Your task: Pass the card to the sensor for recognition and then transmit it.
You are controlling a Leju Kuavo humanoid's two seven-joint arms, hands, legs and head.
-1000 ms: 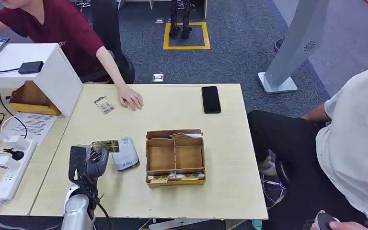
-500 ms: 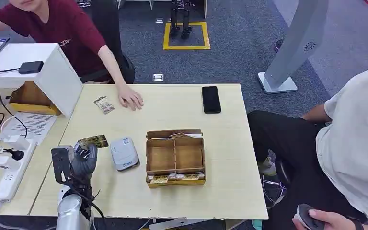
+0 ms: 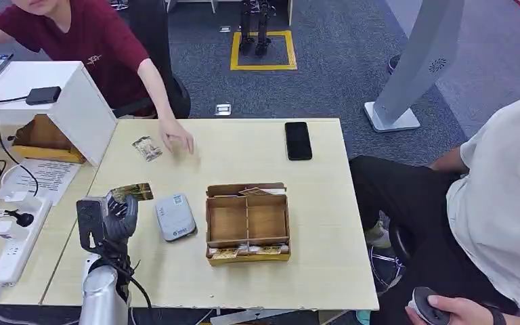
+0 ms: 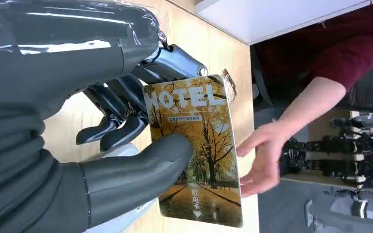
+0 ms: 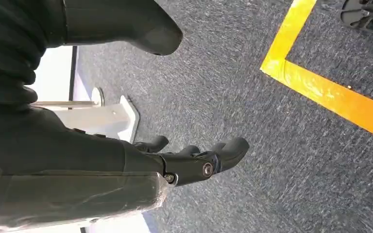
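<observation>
My left hand (image 3: pixel 112 218) stands raised over the table's left part, just left of the grey-white card sensor (image 3: pixel 175 217). It pinches a hotel card (image 3: pixel 131 193) printed with yellow autumn trees. In the left wrist view my thumb presses the card (image 4: pixel 199 145) against the dark fingers (image 4: pixel 126 107) of the hand (image 4: pixel 102 121), and most of the card juts out past them. A person's hand (image 3: pixel 176 137) in a dark red sleeve hovers over the far table, and it shows palm open beyond the card (image 4: pixel 267 155). My right hand (image 5: pixel 189 158) hangs over grey carpet, fingers apart, holding nothing.
A cardboard box (image 3: pixel 247 220) with compartments and several cards sits right of the sensor. Another card (image 3: pixel 147 147) lies by the person's hand. A black phone (image 3: pixel 298 140) lies at the far edge. A white cabinet (image 3: pixel 74 101) stands far left; a seated person in white (image 3: pixel 501 196) is at the right.
My left hand carried the card leftward off the sensor, then lifted it a little toward the far side. The person's hand rose off the table and shifted slightly left.
</observation>
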